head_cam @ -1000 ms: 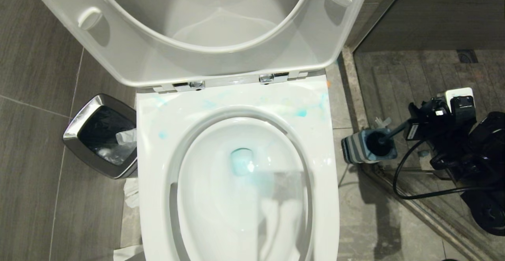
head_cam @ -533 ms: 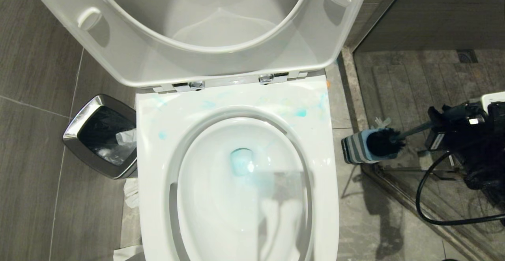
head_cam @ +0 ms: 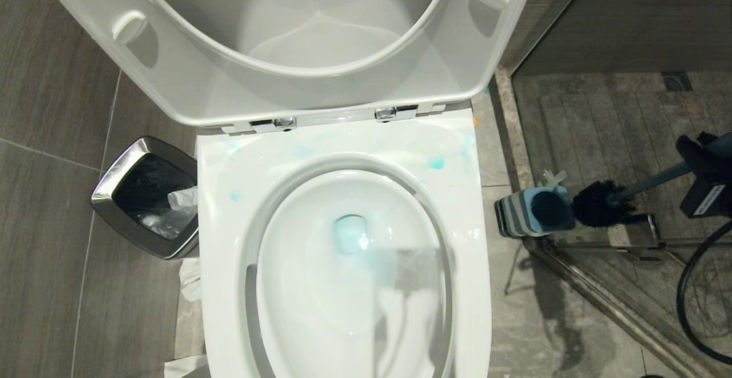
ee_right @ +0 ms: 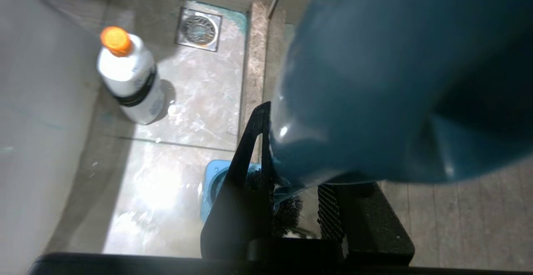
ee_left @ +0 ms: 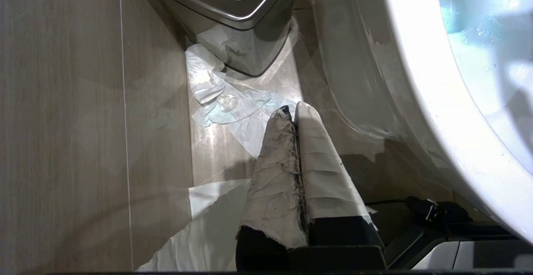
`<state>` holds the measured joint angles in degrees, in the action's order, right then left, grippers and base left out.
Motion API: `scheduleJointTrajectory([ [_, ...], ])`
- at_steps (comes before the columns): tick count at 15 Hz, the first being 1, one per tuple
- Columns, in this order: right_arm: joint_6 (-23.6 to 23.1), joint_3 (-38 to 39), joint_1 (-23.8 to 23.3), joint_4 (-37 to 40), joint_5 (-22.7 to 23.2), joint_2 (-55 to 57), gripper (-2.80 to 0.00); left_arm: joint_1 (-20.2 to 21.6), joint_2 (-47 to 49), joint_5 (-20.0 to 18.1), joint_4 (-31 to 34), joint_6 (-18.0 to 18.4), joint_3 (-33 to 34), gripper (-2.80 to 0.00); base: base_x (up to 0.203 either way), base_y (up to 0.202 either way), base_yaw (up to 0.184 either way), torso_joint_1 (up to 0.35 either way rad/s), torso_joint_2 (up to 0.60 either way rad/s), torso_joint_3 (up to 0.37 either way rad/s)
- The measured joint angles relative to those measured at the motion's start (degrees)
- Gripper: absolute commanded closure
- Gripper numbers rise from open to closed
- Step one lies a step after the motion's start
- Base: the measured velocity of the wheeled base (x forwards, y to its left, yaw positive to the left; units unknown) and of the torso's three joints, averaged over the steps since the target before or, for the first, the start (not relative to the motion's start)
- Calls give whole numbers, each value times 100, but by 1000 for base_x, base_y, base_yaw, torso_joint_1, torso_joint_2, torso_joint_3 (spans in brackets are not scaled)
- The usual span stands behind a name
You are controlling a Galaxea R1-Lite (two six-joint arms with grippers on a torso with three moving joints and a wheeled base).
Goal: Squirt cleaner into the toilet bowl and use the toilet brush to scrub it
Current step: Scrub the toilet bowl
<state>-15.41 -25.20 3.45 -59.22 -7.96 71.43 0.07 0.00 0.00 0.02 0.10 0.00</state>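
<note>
Right gripper (ee_right: 291,175) fingers grip the brush (head_cam: 600,203), its handle slanting away from the bowl (head_cam: 349,241), head just beside the holder (head_cam: 534,212); left fingers (ee_left: 310,142) closed

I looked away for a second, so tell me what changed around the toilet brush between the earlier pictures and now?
The right gripper, shut on the toilet brush, lifted its head out of the holder and drew it toward the right; the arm is now mostly out of the head view. The toilet bowl, the blue cleaner in it, the waste bin and the shut left gripper stayed put.
</note>
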Motion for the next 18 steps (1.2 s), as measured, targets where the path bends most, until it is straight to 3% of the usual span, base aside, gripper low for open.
scheduleJointTrajectory([
  [5, -21, -1758, 444, 3527, -77, -1167, 0, 0, 0, 0, -2, -1, 0, 0, 0, 0, 0, 0, 0, 0],
  [8, -176, -2430, 555, 4747, -102, -1350, 0, 0, 0, 0, -7, 11, 0, 0, 0, 0, 0, 0, 0, 0],
  [18, 670, -3840, 709, 4532, -37, -402, 0, 2, 0, -2, -2, 23, 0, 0, 0, 0, 0, 2, 1, 79],
])
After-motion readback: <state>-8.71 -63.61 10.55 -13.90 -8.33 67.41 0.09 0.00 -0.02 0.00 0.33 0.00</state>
